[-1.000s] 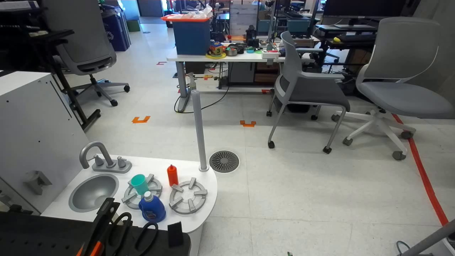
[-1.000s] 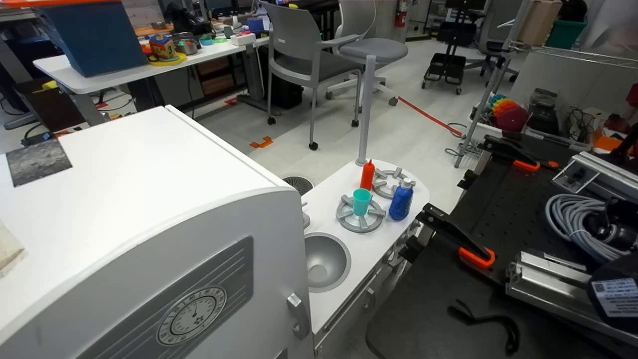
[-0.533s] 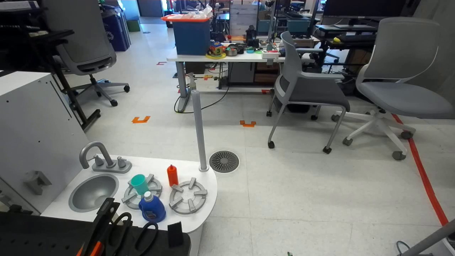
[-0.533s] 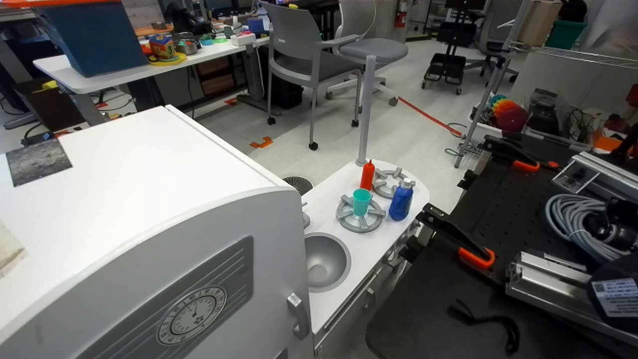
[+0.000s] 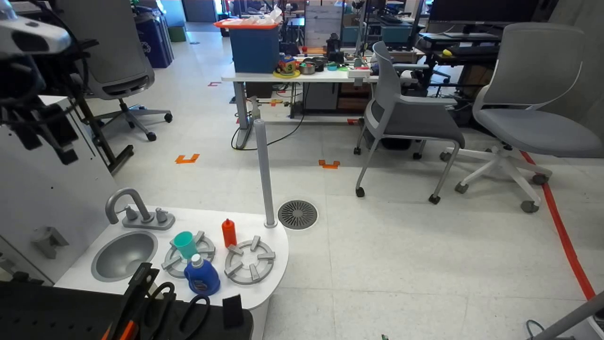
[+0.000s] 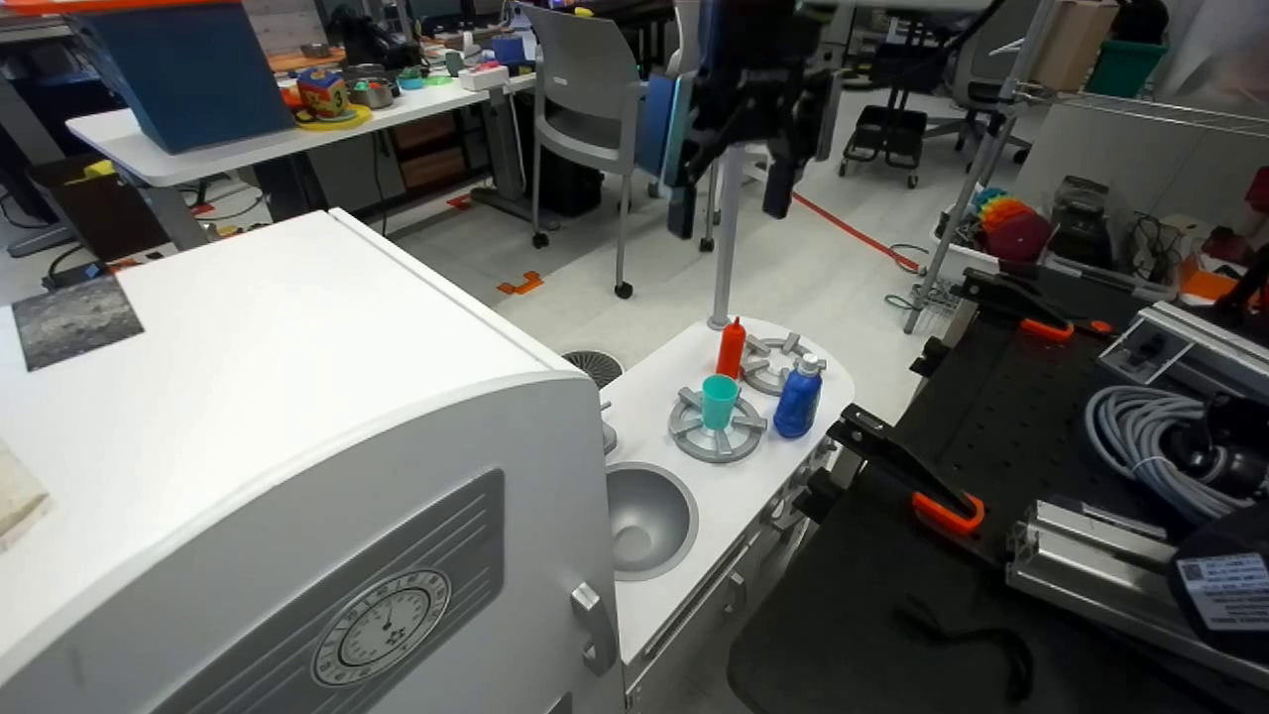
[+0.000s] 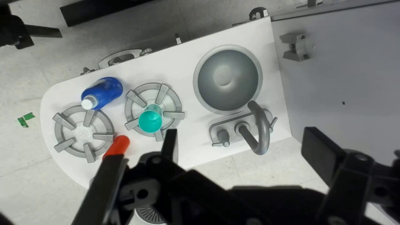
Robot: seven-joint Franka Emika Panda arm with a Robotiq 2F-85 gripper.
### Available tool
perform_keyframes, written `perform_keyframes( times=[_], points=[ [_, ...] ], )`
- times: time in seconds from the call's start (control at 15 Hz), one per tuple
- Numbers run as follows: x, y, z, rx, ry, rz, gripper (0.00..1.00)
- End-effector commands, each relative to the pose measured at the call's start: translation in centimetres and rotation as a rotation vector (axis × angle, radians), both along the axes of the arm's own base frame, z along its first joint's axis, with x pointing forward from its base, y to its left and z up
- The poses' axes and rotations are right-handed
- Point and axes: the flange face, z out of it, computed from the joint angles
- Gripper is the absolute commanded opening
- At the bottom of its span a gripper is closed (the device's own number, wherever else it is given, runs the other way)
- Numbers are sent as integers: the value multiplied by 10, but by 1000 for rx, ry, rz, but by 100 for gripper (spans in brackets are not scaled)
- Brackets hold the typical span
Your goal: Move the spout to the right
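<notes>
The spout [image 5: 140, 204] is a silver-grey gooseneck tube on a base with two short handles, behind the round sink bowl [image 5: 100, 271]. In an exterior view its tip hangs toward the left, over the bowl's back edge. In the wrist view the spout [image 7: 264, 134] arches with its tip at the bowl's rim [image 7: 197, 90]. In an exterior view it is mostly hidden behind the white cabinet. My gripper [image 6: 731, 203] is open and empty, high above the counter. In an exterior view my gripper [image 5: 49, 146] is at the upper left. In the wrist view the spout appears between the fingers, untouched.
A teal cup [image 5: 185, 244] stands on a burner, with a blue bottle [image 5: 202, 277] and a red bottle [image 5: 229, 233] near it. A tall grey post [image 5: 264, 174] rises at the counter's end. A white cabinet [image 6: 397, 426] borders the sink. A black table [image 6: 892, 615] stands in front.
My arm and open gripper were in neither exterior view before and now show near the top of both. The spout and the things on the counter have not moved.
</notes>
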Motion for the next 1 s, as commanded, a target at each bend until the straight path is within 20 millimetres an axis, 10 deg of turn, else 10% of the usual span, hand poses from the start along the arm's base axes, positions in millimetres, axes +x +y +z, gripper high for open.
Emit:
perform_keyframes(
  times=[0.0, 0.4, 0.93],
  points=[
    [39, 13, -68, -48, -3, -42, 100],
    [57, 32, -155, -108, -26, -32, 100],
    [54, 70, -205, -189, -77, 64, 100]
  ],
)
